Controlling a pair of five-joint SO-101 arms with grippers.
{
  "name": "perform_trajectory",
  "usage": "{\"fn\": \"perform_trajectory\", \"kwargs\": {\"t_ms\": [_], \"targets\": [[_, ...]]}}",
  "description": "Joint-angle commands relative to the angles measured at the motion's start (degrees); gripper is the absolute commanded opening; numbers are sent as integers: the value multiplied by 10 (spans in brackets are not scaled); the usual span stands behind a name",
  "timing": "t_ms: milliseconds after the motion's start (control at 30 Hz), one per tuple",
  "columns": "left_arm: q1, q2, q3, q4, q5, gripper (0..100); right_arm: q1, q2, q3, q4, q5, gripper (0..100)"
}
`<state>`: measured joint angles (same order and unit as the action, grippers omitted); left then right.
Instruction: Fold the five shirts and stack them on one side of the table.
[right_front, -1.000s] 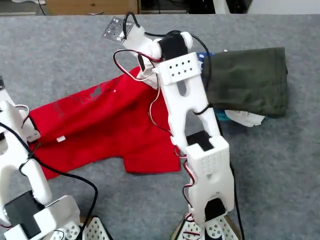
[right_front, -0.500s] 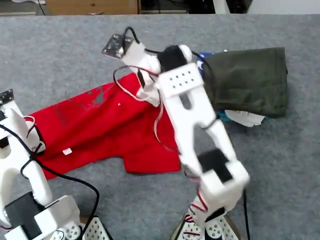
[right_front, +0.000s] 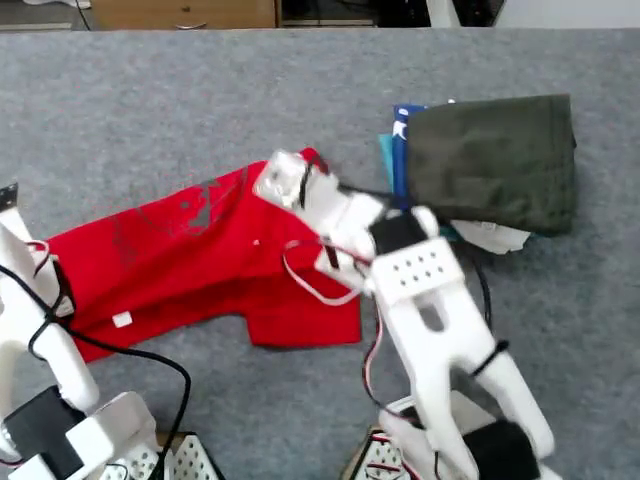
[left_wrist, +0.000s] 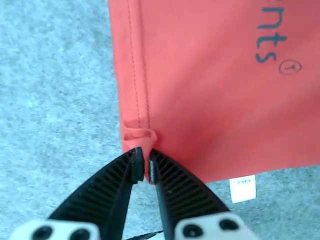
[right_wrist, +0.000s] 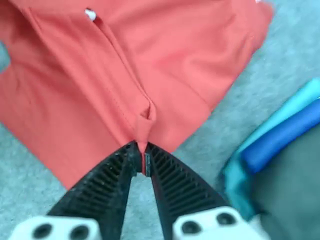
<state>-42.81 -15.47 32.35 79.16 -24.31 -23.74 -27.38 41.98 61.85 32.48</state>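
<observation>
A red shirt (right_front: 190, 255) lies spread across the left and middle of the grey table. My right gripper (right_wrist: 142, 160) is shut on a pinched fold at the shirt's (right_wrist: 125, 65) edge, close to the stack. In the high view that arm (right_front: 425, 300) stretches from the near edge to the shirt's right side. My left gripper (left_wrist: 145, 167) is shut on the shirt's stitched hem (left_wrist: 137, 90), at the table's far left. An olive green folded shirt (right_front: 495, 160) tops a stack with blue (right_front: 402, 150), teal and white layers beneath.
The left arm (right_front: 40, 340) stands at the near left with black cables (right_front: 150, 360) trailing over the felt. A white label (left_wrist: 243, 187) pokes from the shirt's hem. Bare grey table lies beyond the shirt and along the near middle.
The right arm has drawn back toward the near edge, pulling the shirt's right side with it. The left arm shifted slightly toward the near edge, still holding the hem.
</observation>
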Motion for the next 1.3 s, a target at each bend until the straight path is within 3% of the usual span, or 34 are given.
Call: {"fn": "perform_trajectory", "kwargs": {"t_ms": [0,300,767,967,1167,1267], "targets": [[-10,-16,-2,-1,-6,18,7,-45,79,-52,4,1],[-12,-15,36,-21,-7,18,7,-59,162,-112,4,1],[-25,-22,38,27,-7,18,43,-64,156,-100,5,1],[-41,-16,25,33,-24,18,48,-143,167,-47,34,1],[-39,-15,30,15,-27,19,-20,-211,235,-51,39,2],[-39,-15,27,17,-26,97,-30,-231,250,-47,33,38]]}}
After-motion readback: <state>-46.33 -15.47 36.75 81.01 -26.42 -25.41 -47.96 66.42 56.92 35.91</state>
